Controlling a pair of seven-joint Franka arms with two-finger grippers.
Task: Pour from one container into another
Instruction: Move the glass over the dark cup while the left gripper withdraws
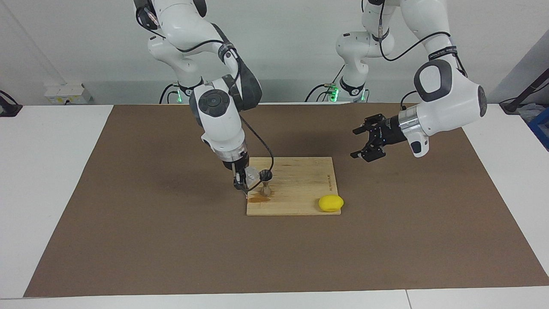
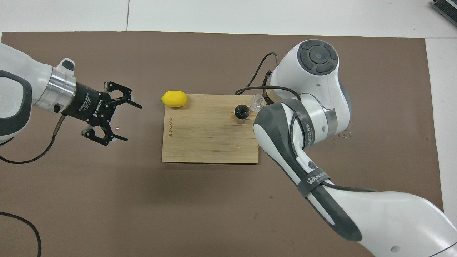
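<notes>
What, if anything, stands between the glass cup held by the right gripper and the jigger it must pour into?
Nothing visible does. The right gripper holds the glass cup right beside the jigger on the cutting board. The lemon and the open left gripper are well clear.

Right tool [image 1: 245, 178] holds glass cup [image 1: 252, 175] against jigger [image 1: 266, 183].
</notes>
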